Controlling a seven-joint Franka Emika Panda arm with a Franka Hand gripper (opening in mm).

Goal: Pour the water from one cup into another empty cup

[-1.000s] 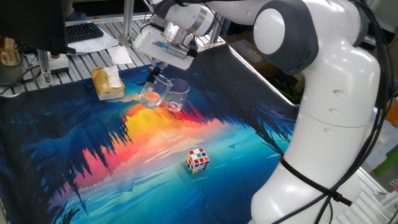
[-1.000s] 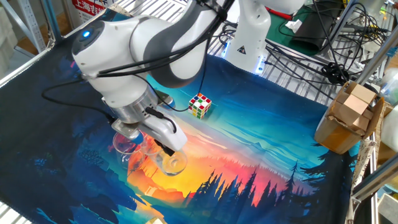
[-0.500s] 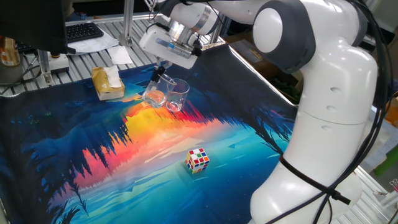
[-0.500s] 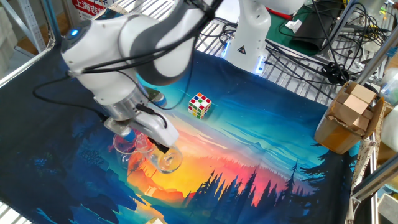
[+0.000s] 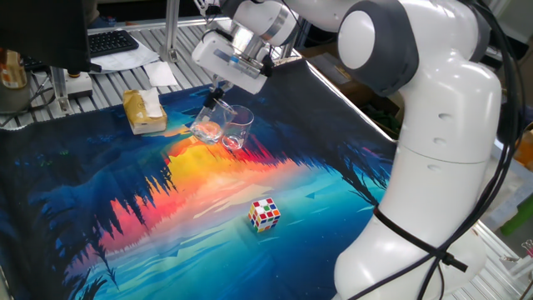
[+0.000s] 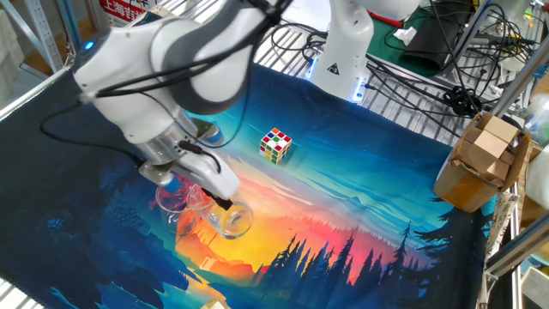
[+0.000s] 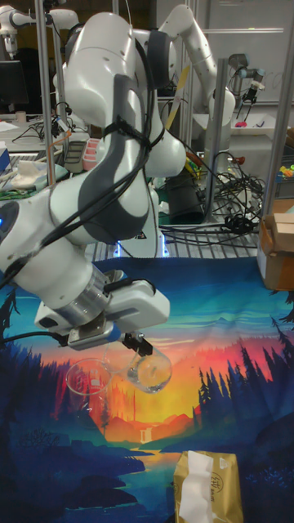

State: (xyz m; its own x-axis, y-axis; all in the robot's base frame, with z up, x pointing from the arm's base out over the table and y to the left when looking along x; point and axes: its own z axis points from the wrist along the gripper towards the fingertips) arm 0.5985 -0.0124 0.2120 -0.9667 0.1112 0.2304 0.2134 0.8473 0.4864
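Tall fixed view: gripper holds tilted glass cup beside upright cup, tissue box nearby

One clear glass cup is tipping steeply on its side above the worktop, mouth leaning toward and nearly touching a second clear cup that is standing upright on the printed cloth; a little water is showing in the tipping one.

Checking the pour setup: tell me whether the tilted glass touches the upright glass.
Cannot tell. In one fixed view the tilted glass overlaps the upright glass; the clear rims merge, and no view shows a gap or contact plainly.
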